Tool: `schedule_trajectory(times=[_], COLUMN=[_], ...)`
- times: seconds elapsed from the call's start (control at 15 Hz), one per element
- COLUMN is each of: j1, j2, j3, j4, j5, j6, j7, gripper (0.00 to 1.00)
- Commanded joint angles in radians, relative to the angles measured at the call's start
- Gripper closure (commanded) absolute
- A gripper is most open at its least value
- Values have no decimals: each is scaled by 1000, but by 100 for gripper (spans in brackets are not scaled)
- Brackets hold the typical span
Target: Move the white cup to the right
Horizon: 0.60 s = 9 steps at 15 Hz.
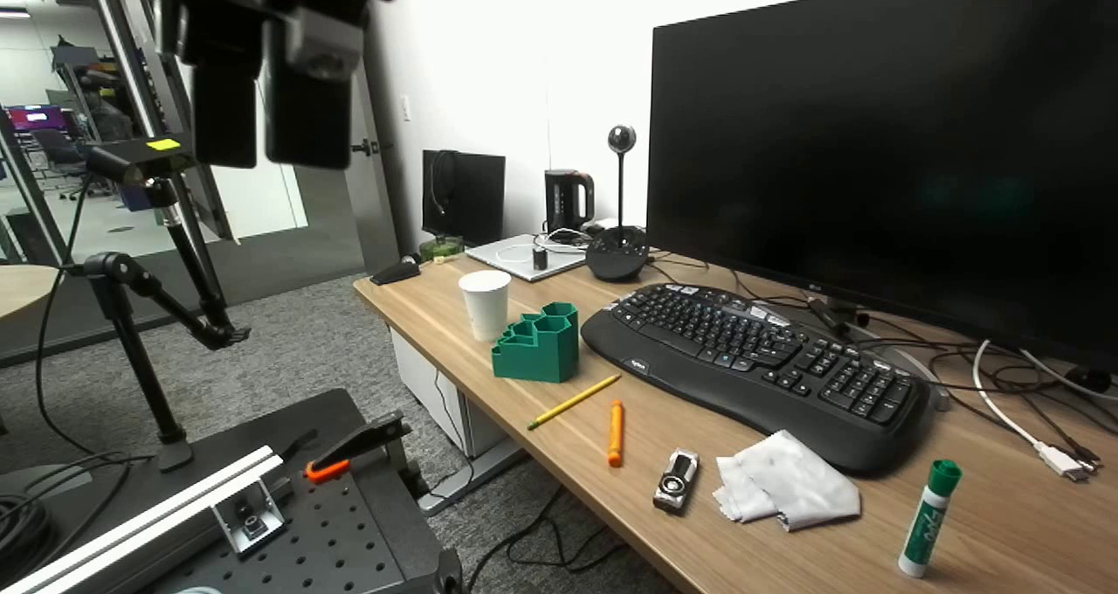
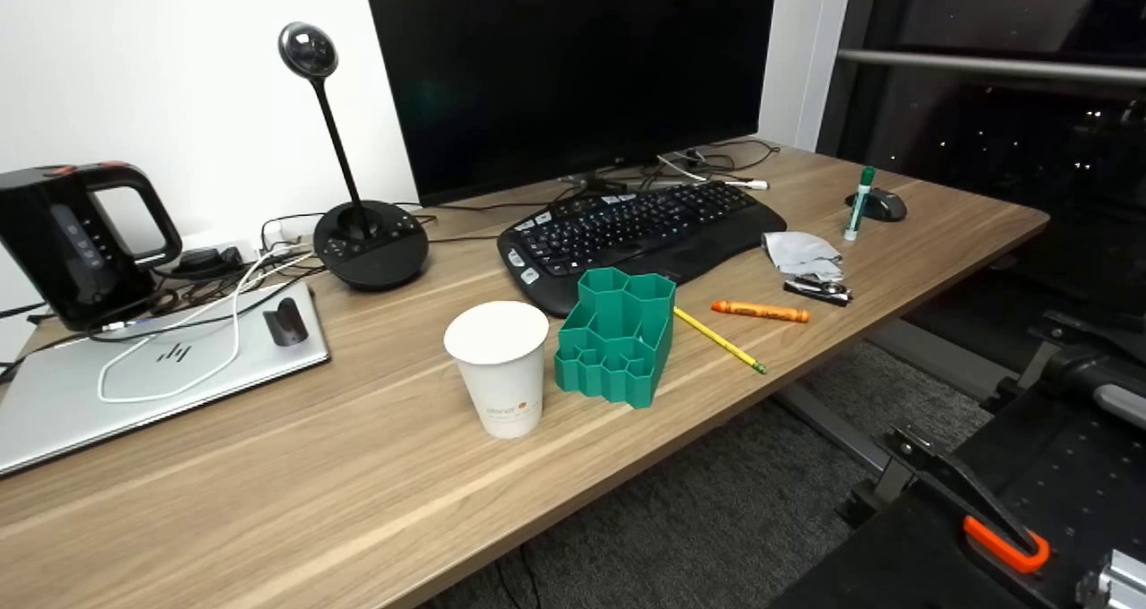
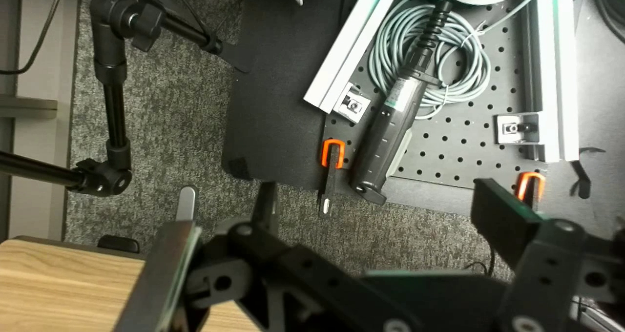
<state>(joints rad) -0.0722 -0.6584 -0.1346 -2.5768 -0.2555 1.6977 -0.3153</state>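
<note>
Wrist view: the pincer (image 3: 375, 199) fills the lower part of the frame, its jaws spread wide apart. Past them show grey carpet (image 3: 176, 122), a perforated black board (image 3: 471, 144) carrying a black device (image 3: 388, 136) and a coil of grey cable (image 3: 481, 73), and, at lower left, a light wooden surface (image 3: 63, 288). In an exterior view the pincer hangs dark and blurred at upper left, well apart from the white cup (image 1: 486, 307). The cup stands upright on the desk (image 2: 295, 510) in both exterior views, a little left of centre each time. Just beside it in an exterior view sits a green block (image 2: 618, 336) of hexagonal cells, a narrow strip of the desk showing between the two. A yellow pencil (image 1: 575, 401) and an orange crayon (image 1: 616, 433) lie in the lower middle of an exterior view, and further toward its lower right come a small black-and-silver object (image 1: 677, 480), a crumpled white cloth (image 1: 790, 480) and an upright green-capped marker (image 1: 928, 524). A black keyboard (image 1: 755, 367) crosses the right half, below a large monitor (image 1: 873, 157) at upper right. In an exterior view a closed silver laptop (image 2: 175, 376) lies at left, a black kettle (image 2: 85, 242) at upper left, a webcam stand (image 2: 372, 246) to the laptop's right, and a black mouse (image 2: 886, 205) at upper right, partly behind the marker.
</note>
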Motion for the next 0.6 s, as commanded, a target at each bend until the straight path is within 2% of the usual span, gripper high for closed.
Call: schedule_trajectory(times=[0.0, 0.33, 0.53], j1=[64, 160, 187], j2=[98, 338, 515], j3=[65, 221, 282], j4=[14, 62, 135], j5=[44, 139, 207], j6=[87, 366, 495], j7=[104, 352, 504], gripper=[0, 0, 0])
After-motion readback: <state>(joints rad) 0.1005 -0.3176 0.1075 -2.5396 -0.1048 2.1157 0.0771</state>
